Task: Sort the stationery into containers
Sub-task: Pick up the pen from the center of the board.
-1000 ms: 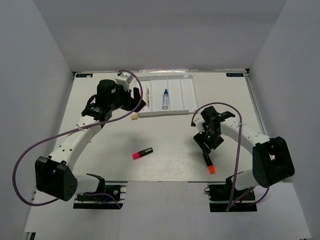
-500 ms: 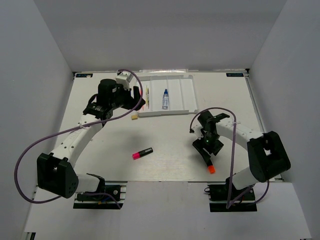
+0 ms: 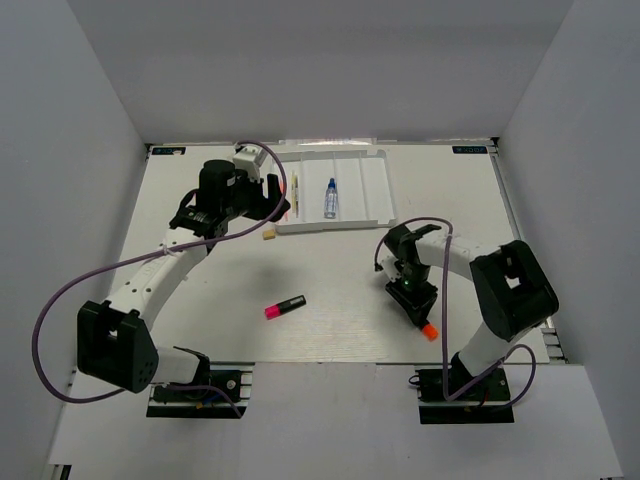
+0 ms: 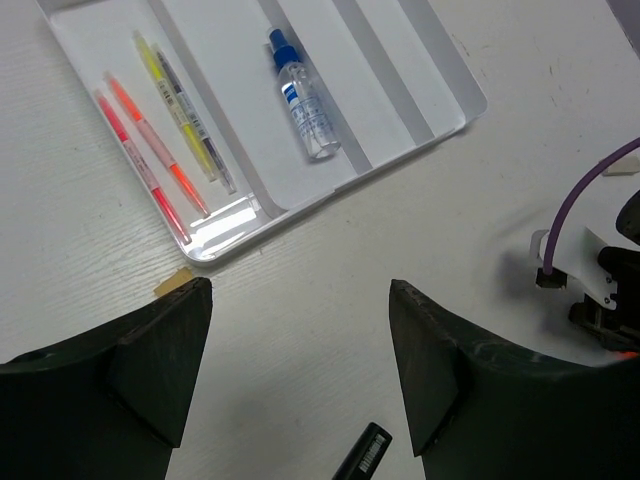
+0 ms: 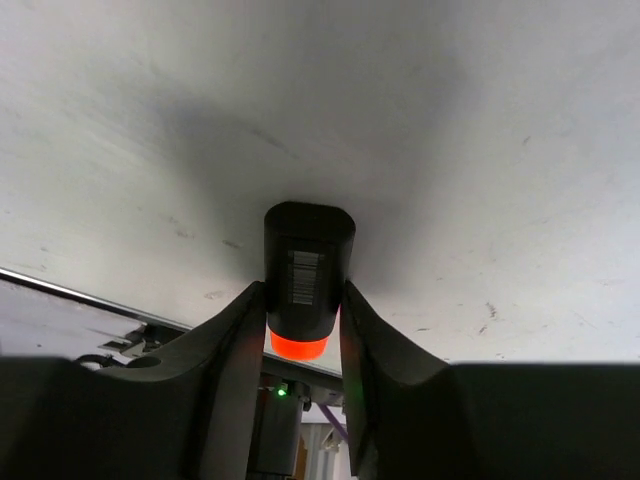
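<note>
The white divided tray [image 3: 364, 186] lies at the far middle and holds thin pens [image 3: 293, 195] and a blue-capped clear bottle [image 3: 330, 198]. The left wrist view shows the tray [image 4: 400, 60], its pink pen [image 4: 140, 168], orange pen [image 4: 158, 145], yellow pen [image 4: 182, 120] and the bottle [image 4: 303, 95]. My left gripper [image 3: 268, 197] hovers open and empty by the tray's left end [image 4: 300, 290]. A beige eraser [image 3: 268, 236] lies on the table just off the tray's near left corner. A pink-ended highlighter [image 3: 285, 307] lies mid-table. My right gripper [image 3: 414, 301] is shut on the orange-ended highlighter [image 5: 305, 280] at table level.
The black end of the pink-ended highlighter [image 4: 362, 455] and the eraser [image 4: 172, 283] show in the left wrist view, with the right arm [image 4: 600, 270] at the right edge. White walls enclose the table on three sides. The table's near edge lies just on the near side of the right gripper.
My right gripper has moved toward the near edge over the orange-ended highlighter, which now sits between its fingers and has turned slightly. The left arm has barely moved.
</note>
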Tool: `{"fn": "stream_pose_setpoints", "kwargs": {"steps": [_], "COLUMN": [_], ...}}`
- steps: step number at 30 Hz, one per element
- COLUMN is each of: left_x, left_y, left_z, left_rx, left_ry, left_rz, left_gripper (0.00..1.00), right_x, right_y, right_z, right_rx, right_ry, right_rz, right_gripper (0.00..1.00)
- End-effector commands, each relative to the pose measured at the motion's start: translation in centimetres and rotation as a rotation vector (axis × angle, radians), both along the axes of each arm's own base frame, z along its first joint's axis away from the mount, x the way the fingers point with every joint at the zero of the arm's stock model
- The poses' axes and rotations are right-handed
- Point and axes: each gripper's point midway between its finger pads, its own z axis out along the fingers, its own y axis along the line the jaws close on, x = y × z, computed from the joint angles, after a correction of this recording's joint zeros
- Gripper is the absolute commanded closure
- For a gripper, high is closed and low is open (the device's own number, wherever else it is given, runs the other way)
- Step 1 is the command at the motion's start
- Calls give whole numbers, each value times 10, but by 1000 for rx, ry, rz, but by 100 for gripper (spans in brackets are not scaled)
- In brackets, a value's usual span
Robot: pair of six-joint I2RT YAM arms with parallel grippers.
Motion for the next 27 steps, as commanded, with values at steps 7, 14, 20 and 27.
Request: {"fn": "stream_pose_setpoints", "kwargs": {"steps": [7, 14, 20, 27], "left_x": [2, -4, -5, -8], "left_y": [4, 5, 9, 9], "left_z": [4, 0, -1, -11], "left_rx": [1, -14, -6, -26], "left_ry": [-29, -8, -14, 7], "left_rz": [14, 26, 42, 57], "left_gripper": [19, 19, 19, 19], "right_x": [52, 133, 256, 351], "right_y": [51, 128, 168, 182], "right_z": [21, 116, 198, 181], "right_rx": [144, 483, 557, 548], "right_ry": [-110, -307, -617, -769], "right_rz": [-31, -19, -88, -170], "right_gripper": [99, 100, 100, 100]}}
